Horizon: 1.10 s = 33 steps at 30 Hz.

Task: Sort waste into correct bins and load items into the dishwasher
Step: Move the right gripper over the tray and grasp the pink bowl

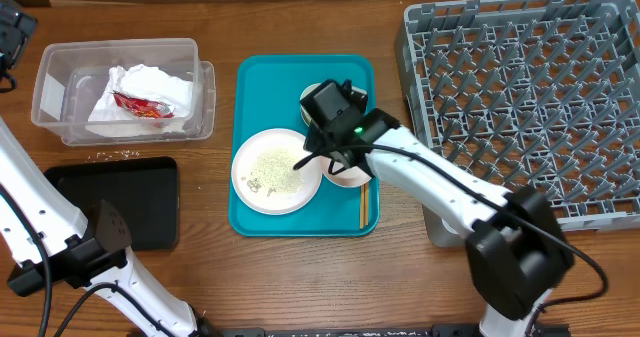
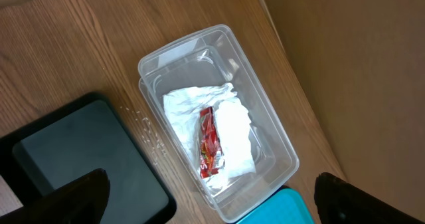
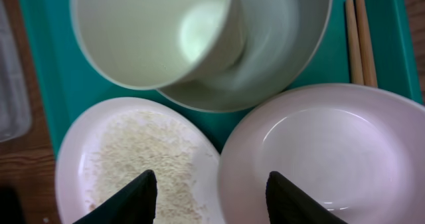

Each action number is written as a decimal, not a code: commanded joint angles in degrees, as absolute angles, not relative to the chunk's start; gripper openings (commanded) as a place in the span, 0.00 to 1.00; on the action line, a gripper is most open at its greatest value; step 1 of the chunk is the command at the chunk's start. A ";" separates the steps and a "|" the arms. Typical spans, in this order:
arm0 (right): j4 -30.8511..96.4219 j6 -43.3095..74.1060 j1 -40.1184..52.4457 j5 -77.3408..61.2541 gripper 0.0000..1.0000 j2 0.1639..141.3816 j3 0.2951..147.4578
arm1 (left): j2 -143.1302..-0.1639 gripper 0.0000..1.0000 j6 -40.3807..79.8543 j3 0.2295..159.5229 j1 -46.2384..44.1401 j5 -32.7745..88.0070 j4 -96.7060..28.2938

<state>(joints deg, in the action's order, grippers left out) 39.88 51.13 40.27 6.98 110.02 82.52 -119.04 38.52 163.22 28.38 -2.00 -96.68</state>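
My right gripper (image 1: pixel 318 157) (image 3: pixel 212 191) is open and empty. It hovers low where the pale plate (image 1: pixel 262 182) (image 3: pixel 80 157) with rice bits (image 3: pixel 153 164) meets the pink-white bowl (image 1: pixel 350 174) (image 3: pixel 332 151). One finger is over each. The white cup (image 3: pixel 153 31) sits inside the grey bowl (image 1: pixel 312 95) (image 3: pixel 292 31). The chopsticks (image 1: pixel 364 207) (image 3: pixel 357 38) lie on the teal tray. The clear tub (image 1: pixel 60 57) (image 2: pixel 265 117) holds the napkin (image 1: pixel 150 82) (image 2: pixel 232 127) and red wrapper (image 1: pixel 140 104) (image 2: pixel 208 144). My left gripper (image 1: pixel 12 27) (image 2: pixel 212 197) is open and empty, high above the tub.
The teal serving tray (image 1: pixel 250 77) (image 3: pixel 46 51) (image 2: pixel 285 207) holds the dishes at centre. The black tray (image 1: pixel 140 192) (image 2: pixel 80 151) lies front left. Loose rice bits (image 1: pixel 118 155) (image 2: pixel 149 131) lie on the wood between it and the tub. The grey dish rack (image 1: pixel 520 97) fills the right side.
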 commanded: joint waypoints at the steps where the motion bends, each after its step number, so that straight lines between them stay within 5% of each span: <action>1: 39.92 52.80 40.16 8.78 0.53 112.38 83.59 | -119.61 1.00 37.26 163.15 28.47 -2.57 -96.79; 7: 39.88 52.75 40.16 8.82 0.44 112.66 83.59 | -119.61 1.00 37.26 163.15 28.47 -2.55 -96.79; 21: 38.63 52.51 40.18 6.28 0.40 115.24 83.59 | -119.61 1.00 37.26 163.15 28.47 -2.57 -96.79; 33: 39.13 52.53 40.27 6.37 0.22 116.20 83.59 | -119.61 1.00 37.26 163.15 28.47 -2.57 -96.79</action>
